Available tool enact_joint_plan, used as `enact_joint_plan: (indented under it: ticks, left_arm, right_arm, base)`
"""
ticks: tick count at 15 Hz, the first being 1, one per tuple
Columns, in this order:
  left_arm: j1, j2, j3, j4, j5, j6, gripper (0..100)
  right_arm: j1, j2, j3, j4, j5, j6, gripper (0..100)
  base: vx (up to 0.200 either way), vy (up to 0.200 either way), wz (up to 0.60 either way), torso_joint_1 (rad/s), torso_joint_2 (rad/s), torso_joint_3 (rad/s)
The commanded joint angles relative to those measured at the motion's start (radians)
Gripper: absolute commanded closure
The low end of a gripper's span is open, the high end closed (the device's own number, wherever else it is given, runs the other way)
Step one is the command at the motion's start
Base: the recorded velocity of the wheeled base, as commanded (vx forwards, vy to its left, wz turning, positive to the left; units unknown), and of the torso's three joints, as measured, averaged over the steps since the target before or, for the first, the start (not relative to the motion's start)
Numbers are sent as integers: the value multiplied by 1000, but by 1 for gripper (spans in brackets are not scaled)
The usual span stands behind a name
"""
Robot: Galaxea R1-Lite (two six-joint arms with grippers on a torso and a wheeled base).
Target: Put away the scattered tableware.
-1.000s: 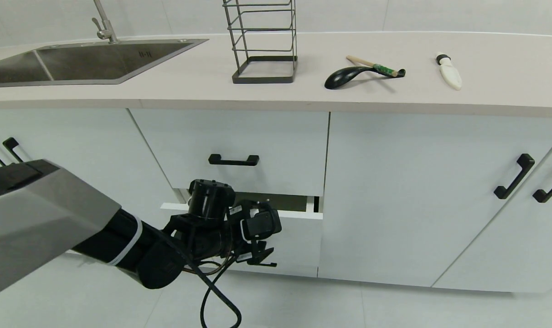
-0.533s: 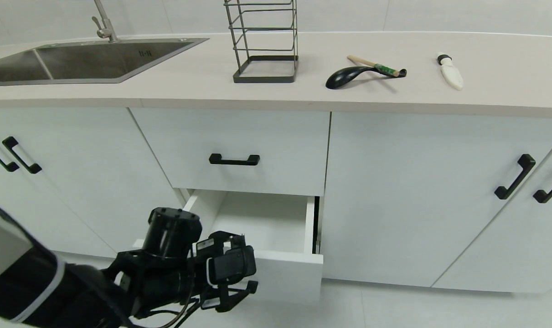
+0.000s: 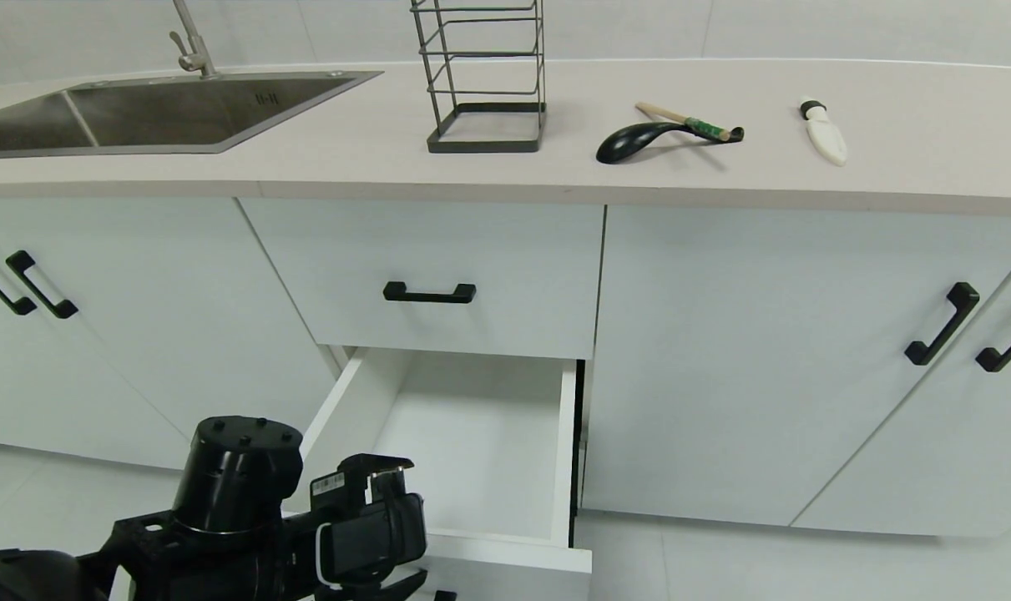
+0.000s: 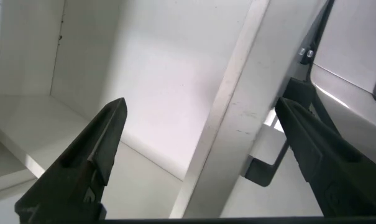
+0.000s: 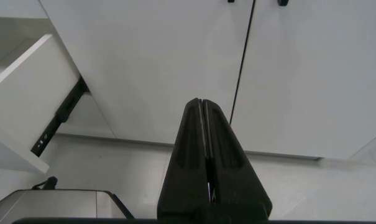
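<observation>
Lower drawer (image 3: 565, 451) out, white floor showing. Left gripper (image 4: 201, 107) fingers spread astride its front; right gripper (image 5: 201, 104) fingers pressed together. Spoon (image 3: 639, 138) on counter (image 3: 305, 167).

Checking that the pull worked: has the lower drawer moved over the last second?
Yes. The lower drawer has slid out toward the robot, away from the closed upper drawer.

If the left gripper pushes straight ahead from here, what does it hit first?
Most likely the drawer front panel: its top edge runs between the left gripper's open jaws, with the handle on the outer side. Depth is unclear.
</observation>
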Motion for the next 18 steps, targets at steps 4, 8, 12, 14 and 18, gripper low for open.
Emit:
enact_joint_plan:
  ticks: [4, 8, 12, 14, 18]
  left_arm:
    - [0, -7, -1, -6, 0, 0, 0]
    - [0, -14, 0, -6, 0, -1, 0]
    - [0, -26, 0, -6, -5, -1, 0]
    - [-15, -58, -6, -8, -14, 0, 0]
    - [-256, -234, -185, 55, -37, -26, 0]
  right_arm:
    - [0, 1, 0, 0, 0, 0, 100]
    - [0, 1, 0, 0, 0, 0, 100]
    - [0, 1, 0, 0, 0, 0, 100]
    - [0, 1, 0, 0, 0, 0, 100]
    - [0, 1, 0, 0, 0, 0, 100]
  base:
    - [0, 0, 0, 0, 0, 0]
    - [0, 0, 0, 0, 0, 0]
    - [0, 0, 0, 0, 0, 0]
    - [0, 0, 0, 0, 0, 0]
    - [0, 0, 0, 0, 0, 0]
